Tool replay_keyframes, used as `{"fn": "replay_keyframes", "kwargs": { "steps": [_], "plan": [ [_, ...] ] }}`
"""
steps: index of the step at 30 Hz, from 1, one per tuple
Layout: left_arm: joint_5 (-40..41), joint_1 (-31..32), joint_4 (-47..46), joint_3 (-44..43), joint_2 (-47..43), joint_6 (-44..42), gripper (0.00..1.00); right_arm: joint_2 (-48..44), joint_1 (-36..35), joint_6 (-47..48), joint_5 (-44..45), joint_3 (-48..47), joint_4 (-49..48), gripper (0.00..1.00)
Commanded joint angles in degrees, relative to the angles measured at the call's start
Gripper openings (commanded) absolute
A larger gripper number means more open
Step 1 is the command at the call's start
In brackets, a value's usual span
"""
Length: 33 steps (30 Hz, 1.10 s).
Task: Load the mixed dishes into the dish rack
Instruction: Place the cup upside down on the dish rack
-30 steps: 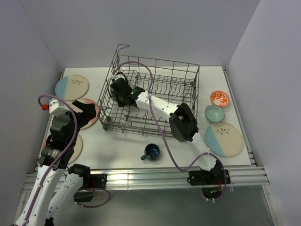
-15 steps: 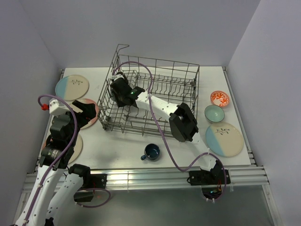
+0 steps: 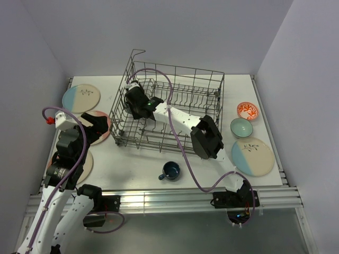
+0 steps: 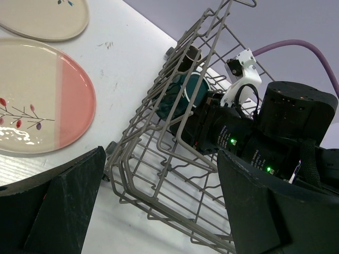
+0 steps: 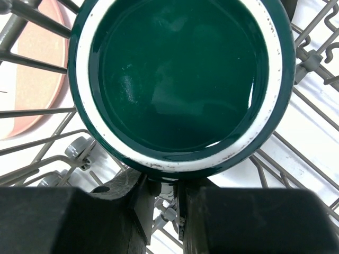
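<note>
1. White table (image 3: 143, 164), pale walls (image 3: 159, 32).
2. Right gripper (image 5: 163, 186): fingers clamped on teal mug (image 5: 180, 79), inside dish rack (image 3: 180, 68), left end.
3. Brown mug (image 4: 186, 57) just beyond it in rack.
4. Left gripper (image 4: 159, 174): fingers spread wide, empty, above pink plate (image 4: 37, 100) beside rack.

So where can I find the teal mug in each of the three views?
Top external: not clearly seen; the right gripper covers it at the left end of the dish rack.
Left wrist: the teal mug is at upper centre, upside down and tilted behind the rack's wires.
Right wrist: it fills most of the picture, base toward the camera.
Shared landmark: the grey rack wires around it.
</note>
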State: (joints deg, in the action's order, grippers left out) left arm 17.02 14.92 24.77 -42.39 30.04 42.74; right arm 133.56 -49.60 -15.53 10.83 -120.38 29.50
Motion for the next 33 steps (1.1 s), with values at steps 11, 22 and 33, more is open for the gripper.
{"fn": "replay_keyframes", "kwargs": {
  "steps": [11,22,33],
  "plan": [
    [0.2,-0.3,-0.7,0.4,-1.1,0.9,0.93,1.9,0.6,-0.9,-1.2,-4.1,-1.1,0.00],
    [0.5,-0.3,-0.3,0.0,-1.4,1.7,0.93,0.3,1.8,-3.7,-3.3,-3.2,-2.2,0.25],
    [-0.1,-0.3,-1.4,-0.3,-0.6,2.0,0.92,-3.7,3.9,-5.7,-7.0,-1.9,-2.7,0.48]
  ]
}}
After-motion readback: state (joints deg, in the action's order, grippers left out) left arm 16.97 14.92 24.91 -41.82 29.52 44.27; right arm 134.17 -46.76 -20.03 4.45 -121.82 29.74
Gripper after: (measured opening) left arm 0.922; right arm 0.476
